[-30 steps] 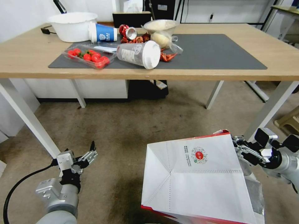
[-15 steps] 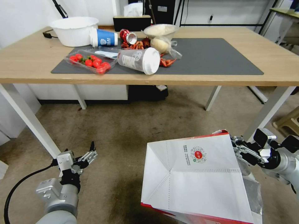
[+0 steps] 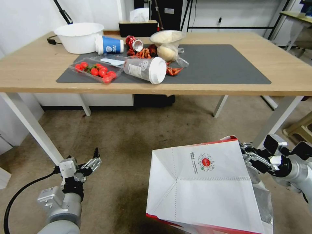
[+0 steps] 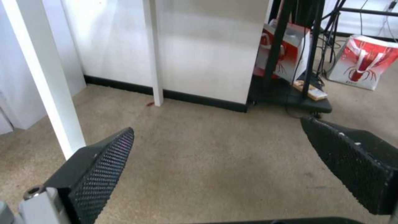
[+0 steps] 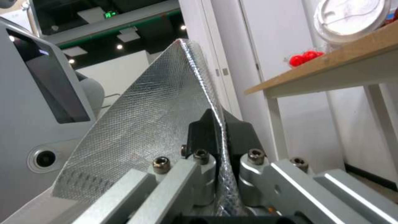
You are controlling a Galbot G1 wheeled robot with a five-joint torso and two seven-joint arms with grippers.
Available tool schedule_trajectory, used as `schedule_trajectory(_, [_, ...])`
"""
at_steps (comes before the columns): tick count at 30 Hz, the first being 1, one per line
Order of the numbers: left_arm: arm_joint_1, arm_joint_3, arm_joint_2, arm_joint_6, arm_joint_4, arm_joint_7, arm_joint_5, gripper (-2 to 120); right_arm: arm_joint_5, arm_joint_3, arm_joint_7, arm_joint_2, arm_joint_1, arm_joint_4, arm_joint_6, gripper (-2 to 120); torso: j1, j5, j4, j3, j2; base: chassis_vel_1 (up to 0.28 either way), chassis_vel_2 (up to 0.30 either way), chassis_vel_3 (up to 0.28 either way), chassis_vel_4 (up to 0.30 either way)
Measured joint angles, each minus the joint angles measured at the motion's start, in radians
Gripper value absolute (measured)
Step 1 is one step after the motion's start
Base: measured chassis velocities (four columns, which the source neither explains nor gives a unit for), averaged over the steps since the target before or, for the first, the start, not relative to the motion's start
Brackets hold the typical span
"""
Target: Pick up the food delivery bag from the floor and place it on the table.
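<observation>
Head view: the food delivery bag (image 3: 204, 185) hangs tipped on its side in front of the table (image 3: 292, 70), below the level of the tabletop and toward the table's right end, its white panel with the small red round logo facing up and a red side showing along its lower edge; the right gripper (image 3: 248, 156) is clamped on the bag's rim at the corner nearest the table's right front leg, and the bag sits above the floor (image 3: 130, 136), though whether its lower end touches the floor cannot be told. Right wrist view: the right gripper's fingers (image 5: 207, 127) are pinched together on the bag's silver foil lining (image 5: 145, 118), with the edge of the table beyond. Head view: the left gripper (image 3: 92, 161) hovers low in front of the table, near its left front leg (image 3: 29, 123), fingers spread and empty; left wrist view: its two black textured pads (image 4: 108, 161) stand well apart over bare floor. On the table, the dark grey mat (image 3: 221, 65) carries, toward the table's left end, a tray of cherry tomatoes (image 3: 94, 70), a clear lidded cup (image 3: 146, 69) lying on its side, a blue paper cup (image 3: 110, 45) also on its side, and a white bowl (image 3: 79, 36) just off the mat's far left corner
</observation>
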State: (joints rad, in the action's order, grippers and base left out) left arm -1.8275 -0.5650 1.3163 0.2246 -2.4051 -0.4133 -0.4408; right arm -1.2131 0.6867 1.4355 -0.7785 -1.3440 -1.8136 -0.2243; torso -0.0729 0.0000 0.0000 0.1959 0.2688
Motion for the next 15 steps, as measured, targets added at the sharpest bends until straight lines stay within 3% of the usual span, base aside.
schedule_trajectory(15, [-0.001, 0.0, 0.0, 0.0, 0.0, 0.001, 0.001, 100, -0.001, 0.001, -0.001, -0.011, -0.01, -0.005, 0.001, 0, -0.008, 0.0, 0.0, 0.023, 0.031, 0.0, 0.0, 0.0, 0.0])
